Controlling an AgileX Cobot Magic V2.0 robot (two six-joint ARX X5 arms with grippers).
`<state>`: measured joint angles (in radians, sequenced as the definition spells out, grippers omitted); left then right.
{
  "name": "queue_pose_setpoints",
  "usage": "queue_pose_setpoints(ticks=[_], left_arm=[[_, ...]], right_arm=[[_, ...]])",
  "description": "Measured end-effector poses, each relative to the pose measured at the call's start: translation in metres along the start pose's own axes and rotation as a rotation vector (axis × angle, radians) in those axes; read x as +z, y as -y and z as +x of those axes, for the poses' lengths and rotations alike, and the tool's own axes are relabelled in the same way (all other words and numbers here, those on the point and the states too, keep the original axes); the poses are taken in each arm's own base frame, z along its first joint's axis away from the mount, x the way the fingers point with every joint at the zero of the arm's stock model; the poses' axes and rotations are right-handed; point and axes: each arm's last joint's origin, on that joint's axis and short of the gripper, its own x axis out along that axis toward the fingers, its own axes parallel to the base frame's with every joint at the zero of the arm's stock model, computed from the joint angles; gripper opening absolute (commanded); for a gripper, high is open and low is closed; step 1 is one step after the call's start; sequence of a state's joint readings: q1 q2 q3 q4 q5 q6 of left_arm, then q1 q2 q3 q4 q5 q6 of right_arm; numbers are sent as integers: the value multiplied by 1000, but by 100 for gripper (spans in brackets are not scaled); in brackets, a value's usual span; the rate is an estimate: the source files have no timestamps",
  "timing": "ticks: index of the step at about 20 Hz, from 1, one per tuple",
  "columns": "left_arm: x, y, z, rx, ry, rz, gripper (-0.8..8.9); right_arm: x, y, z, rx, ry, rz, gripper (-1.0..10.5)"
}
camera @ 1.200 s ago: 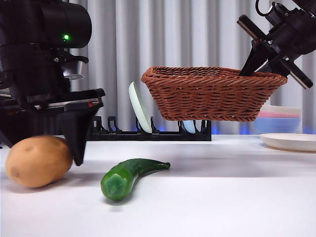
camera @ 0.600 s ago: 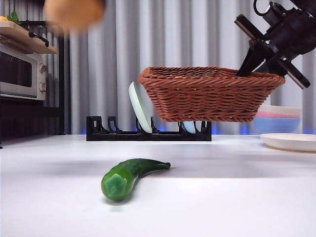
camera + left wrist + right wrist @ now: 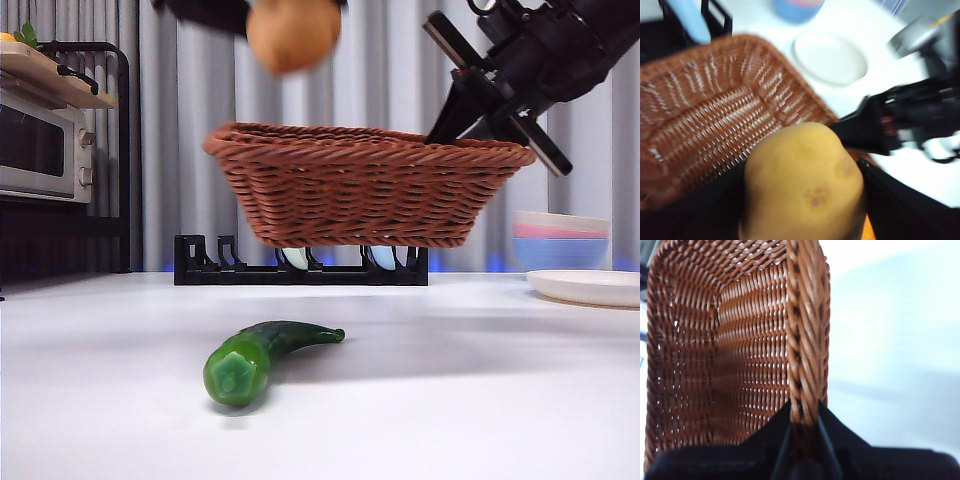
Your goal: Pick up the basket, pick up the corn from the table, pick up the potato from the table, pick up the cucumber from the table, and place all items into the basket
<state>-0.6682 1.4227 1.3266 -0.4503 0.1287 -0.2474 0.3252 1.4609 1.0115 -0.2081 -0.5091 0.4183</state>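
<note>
1. Hanging in the air above the desk (image 3: 480, 400), the wicker basket (image 3: 365, 190) is carried by its rim — the right claw (image 3: 802, 420) is clamped on the braided edge at one end.
2. The potato (image 3: 293, 32) is up high over the basket's open top, pinched between the black jaws of the left claw (image 3: 802, 200); the left wrist view looks past it into the basket's woven inside.
3. The cucumber (image 3: 258, 358) lies on the desk in front of and below the basket, its flat cut end toward the camera — nothing touches it.
4. Only a bit of the corn can be made out, at the bottom edge of the left wrist view.
5. Behind the basket stands a black plate rack (image 3: 300, 270); stacked bowls (image 3: 560, 240) and a white plate (image 3: 585, 287) sit at the desk's far side, and a microwave (image 3: 40, 150) at the other.
</note>
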Motion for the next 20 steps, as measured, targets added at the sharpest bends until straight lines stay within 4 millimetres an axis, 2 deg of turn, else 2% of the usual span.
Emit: queue_pose_setpoints(ticks=[3,4,5,6,7,14,16,18,20], left_arm=[[-12,-8,31,74,-78,-5,30],[-14,-9,35,94,-87,4,165],[-15,-9,36,101,-89,16,355],[-15,-9,36,102,-90,25,487],[-15,-8,36,101,-90,30,509],[-15,-6,33,93,-123,32,507],[-6,2,18,87,-140,38,507],[9,15,-15,69,-123,57,507],[15,26,-53,47,-97,79,507]], right_arm=[[-3,-7,4,17,-16,-15,-11],[-4,-9,5,21,-21,-19,-11],[-4,-9,5,23,-22,-20,-11],[-5,-9,5,23,-22,-21,-11],[-5,-9,5,22,-21,-21,-11],[-4,-8,5,-20,-2,-39,-11],[-3,-7,4,-25,3,-44,-11],[1,-3,2,-29,27,-52,-11],[7,4,-4,-42,58,-42,-11]])
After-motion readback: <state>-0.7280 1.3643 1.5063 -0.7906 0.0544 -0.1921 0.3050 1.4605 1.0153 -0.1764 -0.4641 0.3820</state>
